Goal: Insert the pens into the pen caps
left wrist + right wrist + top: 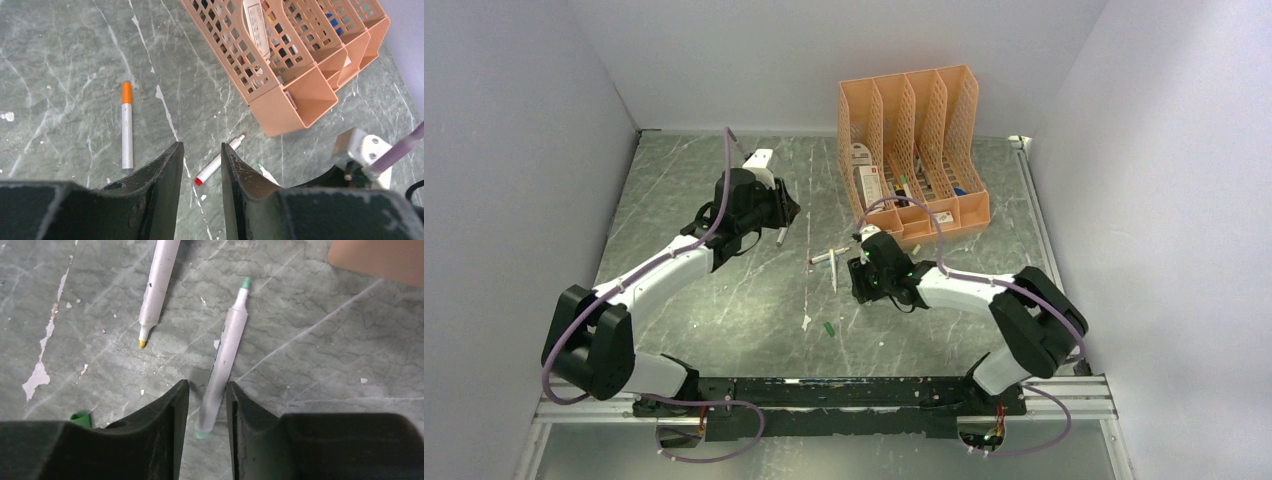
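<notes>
The right claw straddles a green-tipped pen on the surface; the left claw hovers with nothing in it.
Right fingers apart, bare surface showing either side of the pen's lower end, not clamped; a yellow-tipped pen runs off the top edge; 1 green cap at lower left is half hidden by a finger; left fingers apart, an orange-capped pen at left, a red-tipped pen beyond the gap; the peach organiser is cut off at upper right.
</notes>
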